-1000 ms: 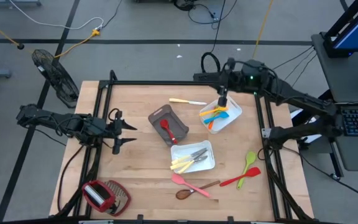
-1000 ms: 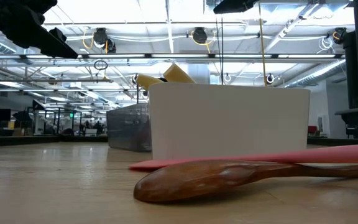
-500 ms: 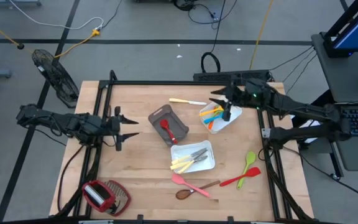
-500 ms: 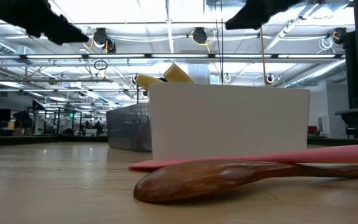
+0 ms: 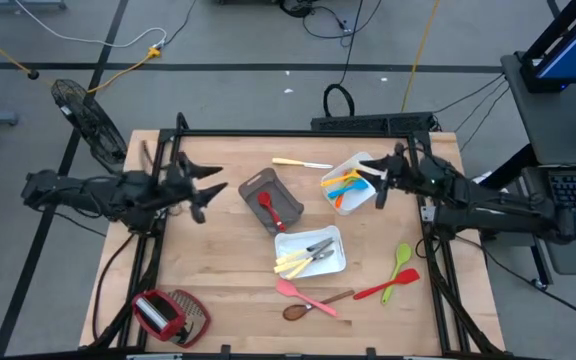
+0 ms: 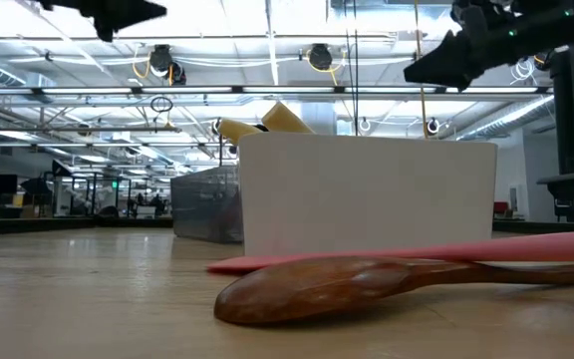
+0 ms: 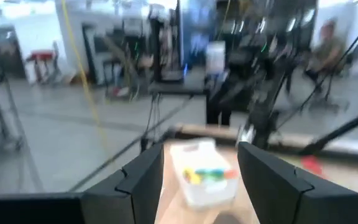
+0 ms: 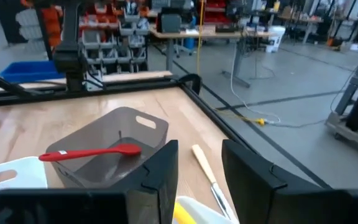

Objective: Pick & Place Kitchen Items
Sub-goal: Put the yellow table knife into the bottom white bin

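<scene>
left gripper (image 5: 206, 190): part open, empty, had swung up
right gripper (image 5: 379, 183): parted, empty, had come down over the tray's edge

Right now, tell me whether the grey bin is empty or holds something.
Not empty: the grey bin holds one red spoon lying inside it.

Bin (image 5: 271, 201) sat mid-table w/ a spoon (image 5: 265, 206) in it. Knife (image 5: 302, 163) lay behind it. Tray (image 5: 354, 183) w/ utensils stood to its right, 2nd tray (image 5: 311, 252) w/ cutlery in front. Wooden spoon (image 5: 313, 304) and spatula (image 5: 299, 294) lay nearest the front edge; mesh gadget (image 5: 169, 316) front-left.
</scene>
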`<state>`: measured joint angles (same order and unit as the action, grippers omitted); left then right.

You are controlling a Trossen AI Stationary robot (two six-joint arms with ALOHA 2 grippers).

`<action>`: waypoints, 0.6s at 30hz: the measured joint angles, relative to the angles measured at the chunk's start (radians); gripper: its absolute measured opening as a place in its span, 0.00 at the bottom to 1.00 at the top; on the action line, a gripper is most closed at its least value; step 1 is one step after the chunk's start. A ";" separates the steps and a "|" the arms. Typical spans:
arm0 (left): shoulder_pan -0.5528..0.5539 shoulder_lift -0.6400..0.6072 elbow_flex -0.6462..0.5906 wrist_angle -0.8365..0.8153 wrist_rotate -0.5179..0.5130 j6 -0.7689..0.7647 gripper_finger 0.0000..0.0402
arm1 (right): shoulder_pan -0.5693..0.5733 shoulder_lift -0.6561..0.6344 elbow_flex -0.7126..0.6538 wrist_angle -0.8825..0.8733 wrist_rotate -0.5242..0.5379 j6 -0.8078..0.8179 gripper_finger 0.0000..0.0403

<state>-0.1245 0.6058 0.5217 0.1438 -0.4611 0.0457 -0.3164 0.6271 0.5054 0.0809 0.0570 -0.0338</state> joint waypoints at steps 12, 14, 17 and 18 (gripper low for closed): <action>0.336 0.445 0.491 -0.454 0.375 0.011 0.53 | -0.003 -0.137 -0.082 0.020 -0.001 0.022 0.29; 0.393 0.518 0.567 -0.482 0.449 0.042 0.53 | -0.003 -0.147 -0.082 0.022 -0.001 0.022 0.29; 0.477 0.628 0.667 -0.489 0.557 0.060 0.53 | -0.003 -0.158 -0.082 0.022 -0.001 0.022 0.29; 0.505 0.662 0.695 -0.491 0.596 0.061 0.53 | -0.003 -0.159 -0.082 0.022 -0.001 0.023 0.29</action>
<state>0.3809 1.2677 1.2170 -0.3470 0.1349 0.1066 -0.3199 0.4676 0.4232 0.1024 0.0563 -0.0113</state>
